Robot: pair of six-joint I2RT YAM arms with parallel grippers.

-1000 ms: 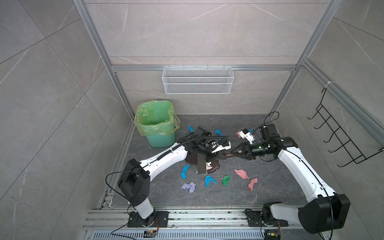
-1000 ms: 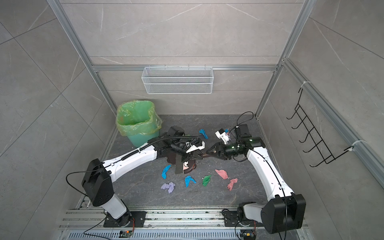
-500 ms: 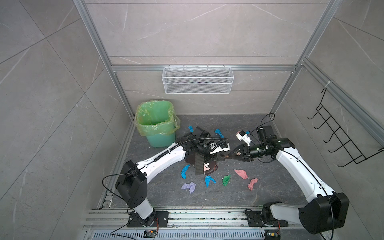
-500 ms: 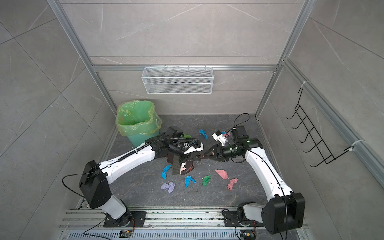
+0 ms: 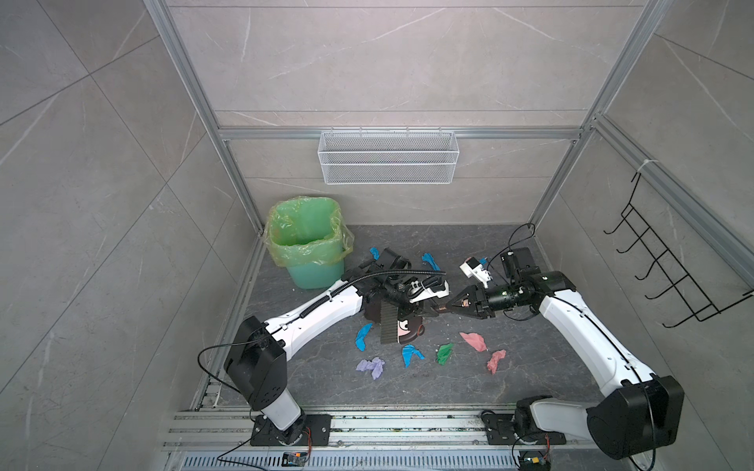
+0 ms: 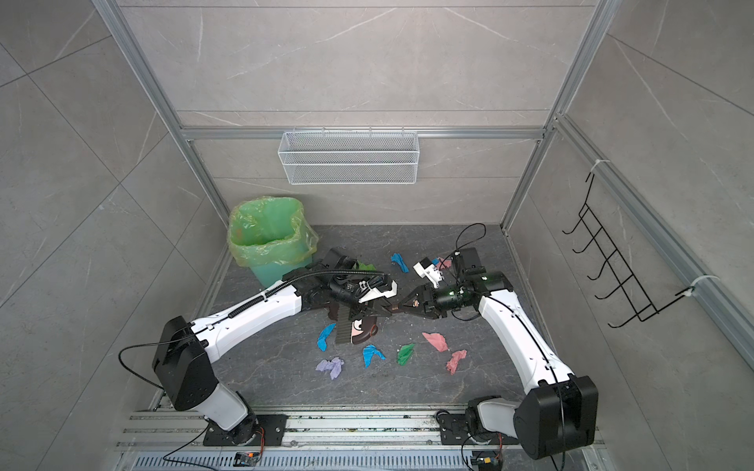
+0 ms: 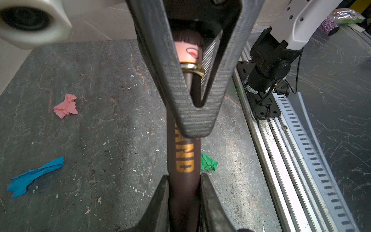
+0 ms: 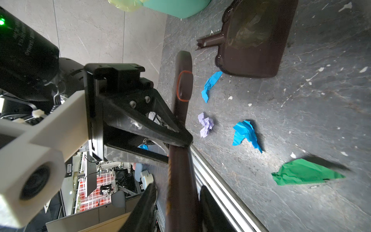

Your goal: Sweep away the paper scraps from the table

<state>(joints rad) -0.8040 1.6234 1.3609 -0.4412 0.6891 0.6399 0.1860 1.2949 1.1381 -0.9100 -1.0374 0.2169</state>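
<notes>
Mid-handover: left gripper (image 7: pixel 184 190) clamps the brush handle (image 7: pixel 183 156) while right gripper (image 8: pixel 179 198) flanks it, grip unclear; secure before releasing.

the table (image 5: pixel 530 379) under my arms is dark grey stone with thin pale veins, edged by aluminium rails. a green-lined bin (image 5: pixel 310 248) stands in its far left corner. a brown dustpan (image 8: pixel 253 40) lies flat near the middle, with a blue scrap (image 8: pixel 210 85) right by its handle-end corner. nearer the front rail lie a lavender scrap (image 5: pixel 371 368), a second blue scrap (image 5: pixel 411 354), a green scrap (image 5: pixel 444 352) and two pink scraps (image 5: pixel 473 341), each apart from the others. two far blue scraps (image 5: pixel 428 259) lie towards the back. tiny white crumbs (image 8: pixel 321 69) speckle the stone.
</notes>
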